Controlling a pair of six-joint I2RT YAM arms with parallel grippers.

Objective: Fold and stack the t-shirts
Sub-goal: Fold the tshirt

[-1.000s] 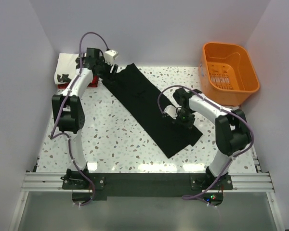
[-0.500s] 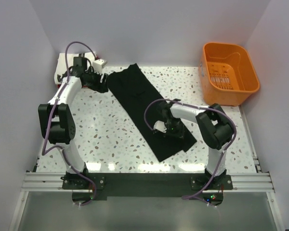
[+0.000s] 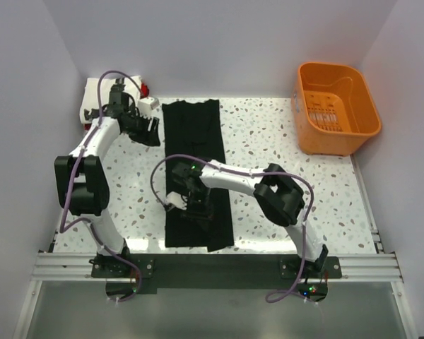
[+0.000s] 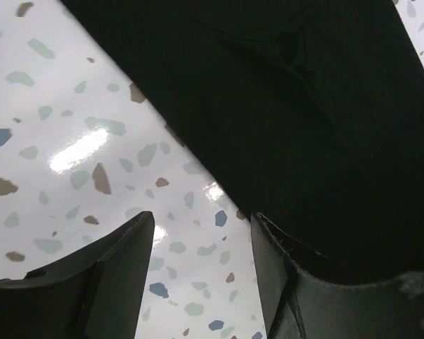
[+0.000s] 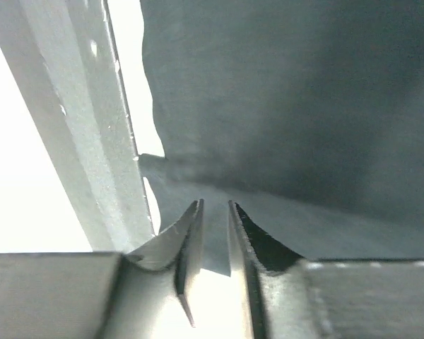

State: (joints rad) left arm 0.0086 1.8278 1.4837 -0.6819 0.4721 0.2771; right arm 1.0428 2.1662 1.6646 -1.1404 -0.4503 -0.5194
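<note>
Near the middle, right end effector point(image 3: 196, 209) is over black t-shirt point(image 3: 192, 134)

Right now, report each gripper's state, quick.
Left gripper: open, holding nothing, at the edge of the black t-shirt.
Right gripper: nearly shut over the black t-shirt, no cloth pinched at its tips.

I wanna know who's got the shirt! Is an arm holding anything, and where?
The right gripper looks nearly shut over the black shirt, holding nothing, midway across its width, in the near half. The left gripper is open beside the shirt, holding nothing.
</note>
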